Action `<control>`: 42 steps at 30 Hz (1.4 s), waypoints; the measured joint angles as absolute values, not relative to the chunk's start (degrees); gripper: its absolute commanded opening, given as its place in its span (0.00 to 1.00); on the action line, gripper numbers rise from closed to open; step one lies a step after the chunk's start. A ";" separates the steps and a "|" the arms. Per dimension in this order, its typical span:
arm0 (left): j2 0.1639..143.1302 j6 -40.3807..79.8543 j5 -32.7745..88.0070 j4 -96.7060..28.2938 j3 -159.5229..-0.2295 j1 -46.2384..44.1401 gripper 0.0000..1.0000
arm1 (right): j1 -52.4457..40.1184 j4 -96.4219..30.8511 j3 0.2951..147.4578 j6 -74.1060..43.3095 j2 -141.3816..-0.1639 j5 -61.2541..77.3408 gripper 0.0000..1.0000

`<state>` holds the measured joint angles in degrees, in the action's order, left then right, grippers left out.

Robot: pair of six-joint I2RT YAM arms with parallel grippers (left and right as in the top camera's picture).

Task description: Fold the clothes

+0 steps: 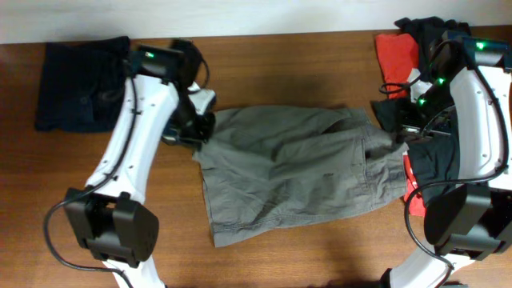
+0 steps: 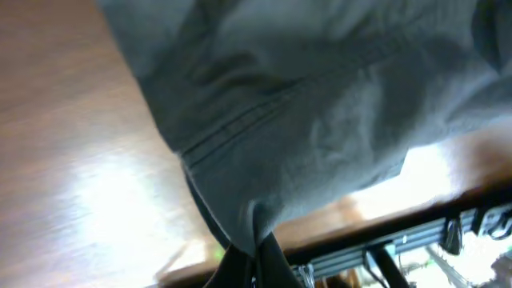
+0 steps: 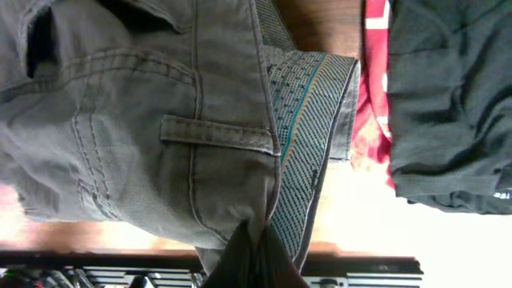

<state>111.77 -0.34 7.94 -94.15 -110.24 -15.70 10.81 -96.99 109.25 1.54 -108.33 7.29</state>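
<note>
**ENTRY: Grey shorts, held at both ends, first fold not yet made**

**Item.** Grey shorts (image 1: pixel 296 172), soft woven cloth, held up off the table (image 1: pixel 280 72) between the two arms. They hang crosswise, creased, and no layer has been doubled over.

**Left gripper** (image 2: pixel 254 254). Jaws closed on a pinch of the shorts' leg end. The cloth rises out of the fingertips and fans away from them. Bare wood shows to either side of the pinch.

**Right gripper** (image 3: pixel 258 248). Jaws closed on the waistband (image 3: pixel 300 136), whose patterned inner face is turned out just beside the fingertips. A belt loop (image 3: pixel 216 134) sits a little beyond the jaws on the outer face.

**Other stock.**
- Red garment (image 3: pixel 372 104): just past the waistband, on the far side from the shorts' body.
- Black garment (image 3: pixel 448 96): lying over the red one, farther from the right jaws.
- Navy garment (image 1: pixel 80 84): well apart from the left jaws, behind that arm. It looks compact, possibly already folded.

**Step in hand (judged).** Opening stage of folding the shorts. Both ends are gripped, which suits pulling the cloth taut and flat, or holding it up for the first fold. The task as a whole looks early, since the pile by the right arm is unsorted.

**Next move calls for (judged).**
- Both pinches should hold while the arms move together, so the cloth carries evenly and does not bunch.
- One end must be laid over the other with the edges matched.
- The right arm needs to keep the waistband from dragging the red and black pieces along.
</note>
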 measured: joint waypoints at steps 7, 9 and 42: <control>111.77 -0.34 10.52 -89.38 -95.15 -20.36 0.01 | 11.68 -95.26 103.07 1.26 -108.33 5.96 0.04; 111.77 -0.34 11.42 -88.62 -91.20 -21.21 0.01 | 12.56 -93.86 100.51 1.19 -108.33 5.78 0.04; 104.44 -1.96 21.89 -86.50 -69.25 -31.00 0.01 | 20.71 -82.24 76.44 -4.14 -98.74 8.25 0.04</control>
<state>104.44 -1.96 21.89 -86.50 -69.25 -31.00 20.71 -82.24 76.44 -4.14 -98.74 8.25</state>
